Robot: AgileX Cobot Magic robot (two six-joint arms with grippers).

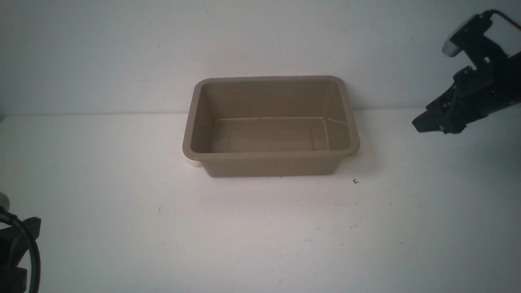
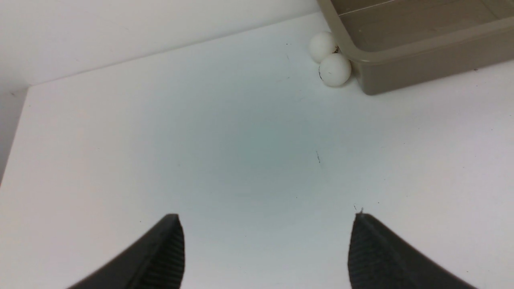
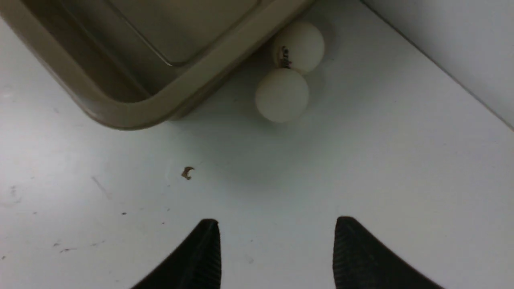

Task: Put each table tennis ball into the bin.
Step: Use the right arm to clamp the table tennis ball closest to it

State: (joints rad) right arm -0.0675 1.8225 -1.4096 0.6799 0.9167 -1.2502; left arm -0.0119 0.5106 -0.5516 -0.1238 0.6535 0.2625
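Near the bin (image 3: 120, 116), right end effector (image 3: 278, 220) partly open, holding nothing

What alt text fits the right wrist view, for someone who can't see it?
A plain table tennis ball and a dark-marked ball sit touching on the white table, just outside the taupe bin, by its corner. The right tool hangs short of them, open and empty.
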